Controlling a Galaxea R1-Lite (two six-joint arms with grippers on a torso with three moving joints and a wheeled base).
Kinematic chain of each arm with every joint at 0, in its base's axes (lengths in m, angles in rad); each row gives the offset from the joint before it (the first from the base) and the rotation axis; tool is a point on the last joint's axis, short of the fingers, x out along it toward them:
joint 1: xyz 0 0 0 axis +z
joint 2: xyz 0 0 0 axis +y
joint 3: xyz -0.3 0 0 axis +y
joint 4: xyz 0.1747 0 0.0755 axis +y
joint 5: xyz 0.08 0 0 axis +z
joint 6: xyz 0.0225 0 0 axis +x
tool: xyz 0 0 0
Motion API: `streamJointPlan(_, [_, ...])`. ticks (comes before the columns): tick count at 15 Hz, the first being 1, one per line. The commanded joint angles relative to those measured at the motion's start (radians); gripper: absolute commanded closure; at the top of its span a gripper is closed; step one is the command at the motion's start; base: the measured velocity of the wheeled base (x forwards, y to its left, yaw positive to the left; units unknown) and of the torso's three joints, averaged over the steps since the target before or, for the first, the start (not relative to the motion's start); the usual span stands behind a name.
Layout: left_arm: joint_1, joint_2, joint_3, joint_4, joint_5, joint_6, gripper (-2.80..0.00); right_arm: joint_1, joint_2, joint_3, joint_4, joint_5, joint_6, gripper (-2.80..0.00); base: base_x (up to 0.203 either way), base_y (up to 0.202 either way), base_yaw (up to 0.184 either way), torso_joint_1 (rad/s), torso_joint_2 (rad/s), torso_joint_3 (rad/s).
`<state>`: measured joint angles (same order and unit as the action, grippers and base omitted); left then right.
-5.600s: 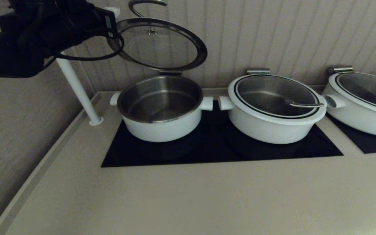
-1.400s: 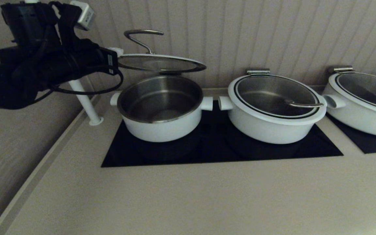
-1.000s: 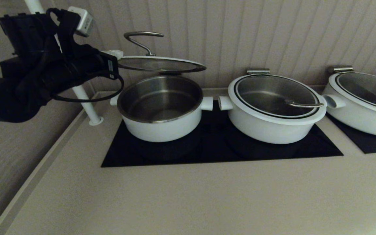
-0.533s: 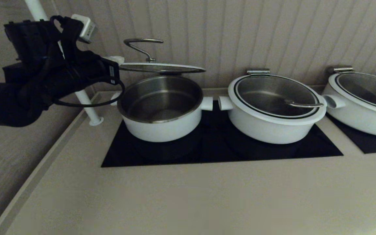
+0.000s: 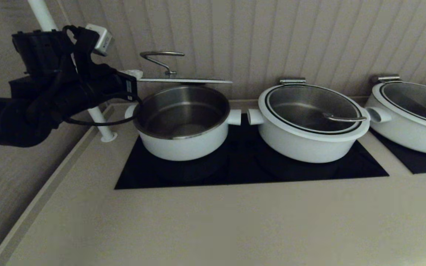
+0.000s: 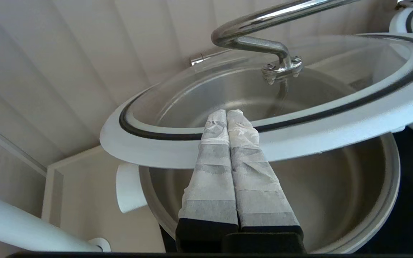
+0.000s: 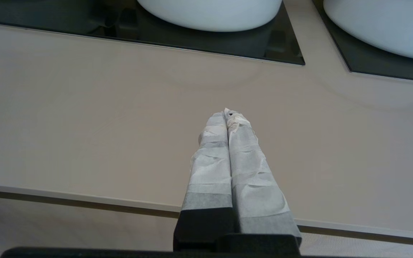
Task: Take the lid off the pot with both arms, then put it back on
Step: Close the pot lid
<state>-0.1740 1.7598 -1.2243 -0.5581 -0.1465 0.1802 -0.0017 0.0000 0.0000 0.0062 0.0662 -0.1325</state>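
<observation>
The lid (image 5: pixel 183 80) hangs almost level just above the open pot (image 5: pixel 183 125), with its looped wire handle (image 5: pixel 160 56) on top. Its back edge meets a steel hinge at the pot's far rim. My left gripper (image 5: pixel 131 74) is at the lid's left edge. In the left wrist view this gripper (image 6: pixel 227 111) is shut, its wrapped fingers lying across the lid's white rim (image 6: pixel 335 122) above the pot's steel bowl (image 6: pixel 335 200). My right gripper (image 7: pixel 227 114) is shut and empty over the bare counter near the front edge, out of the head view.
Two wider white pots (image 5: pixel 311 123) (image 5: pixel 412 114) with closed lids stand to the right. The first shares the black cooktop (image 5: pixel 250 170) with the open pot. A white pole (image 5: pixel 91 107) rises at the left beside my left arm. A panelled wall is close behind.
The lid has swung down from steeply open to nearly level over the pot. My left arm has come down with it, fingers still at the left rim.
</observation>
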Motion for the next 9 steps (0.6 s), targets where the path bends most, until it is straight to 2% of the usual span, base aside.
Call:
streamJointPlan(1, [0.001, 0.003, 0.002, -0.003, -0.001, 0.001, 0.0, 0.0, 0.0, 0.0, 0.0, 0.001, -0.001, 0.0, 0.0, 0.0, 0.0, 0.0, 0.0, 0.0])
streamJointPlan(9, [0.001, -0.02, 0.081, -0.005, 0.001, 0.001, 0.0, 0.0, 0.002, 0.0, 0.0, 0.001, -0.001, 0.0, 0.0, 0.0, 0.0, 0.0, 0.0, 0.0])
